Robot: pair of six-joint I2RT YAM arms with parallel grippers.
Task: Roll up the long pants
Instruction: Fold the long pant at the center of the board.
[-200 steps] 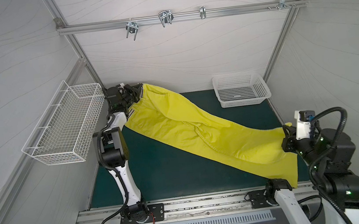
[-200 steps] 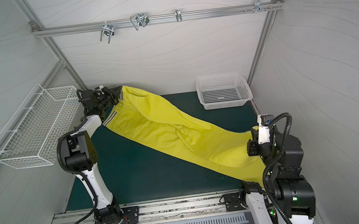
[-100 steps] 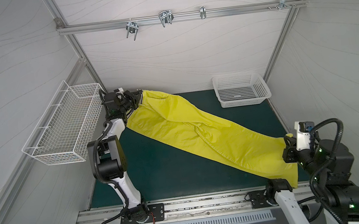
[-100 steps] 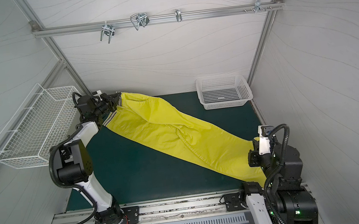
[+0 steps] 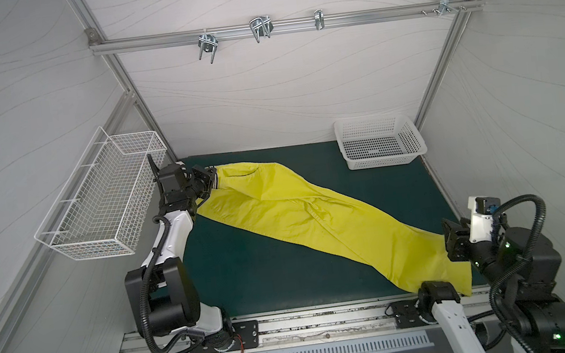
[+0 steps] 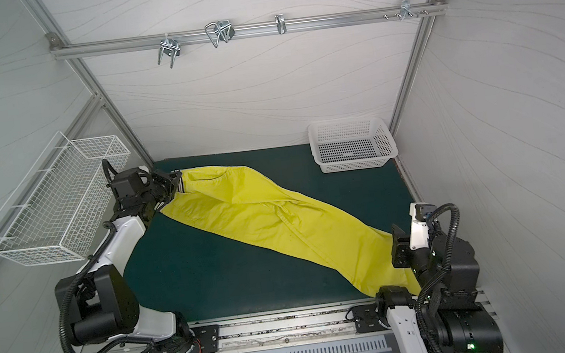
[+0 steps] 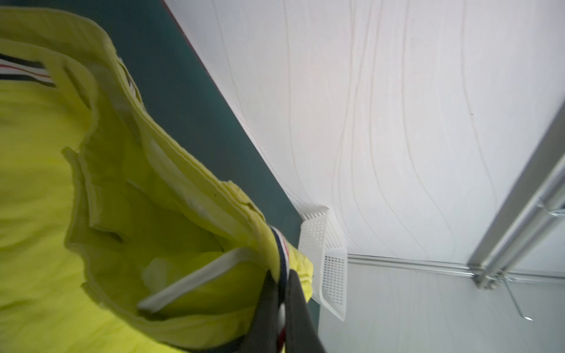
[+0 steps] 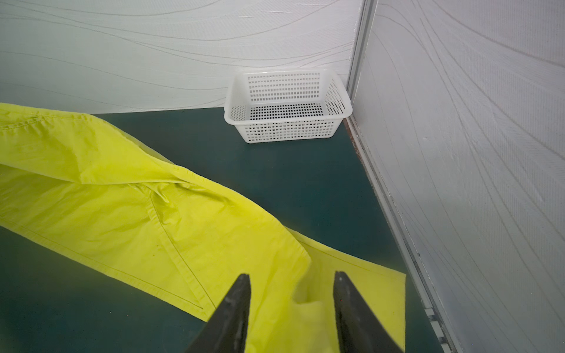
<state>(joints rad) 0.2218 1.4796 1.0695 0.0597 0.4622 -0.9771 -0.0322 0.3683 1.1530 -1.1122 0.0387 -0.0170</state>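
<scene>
The long pants (image 5: 314, 217) are bright yellow-green and lie stretched slantwise over the green mat (image 5: 267, 280), from the far left to the near right, in both top views (image 6: 279, 221). My left gripper (image 5: 211, 187) is at the far left, shut on the striped waistband (image 7: 282, 269), which sits pinched between its dark fingers (image 7: 269, 305). My right gripper (image 8: 292, 275) stands open over the leg ends (image 8: 360, 290) at the near right. Loose yellow fabric bulges between its fingertips, but they do not clamp it.
A white plastic basket (image 5: 380, 146) stands at the far right corner of the mat. A white wire basket (image 5: 103, 205) hangs on the left wall close to my left arm. A metal rail with hooks (image 5: 257, 30) crosses the back wall. White walls enclose three sides.
My right gripper has opened and let go of the leg ends, which dropped onto the mat. My left gripper drew the waistband nearer and down; the pants lie flatter.
</scene>
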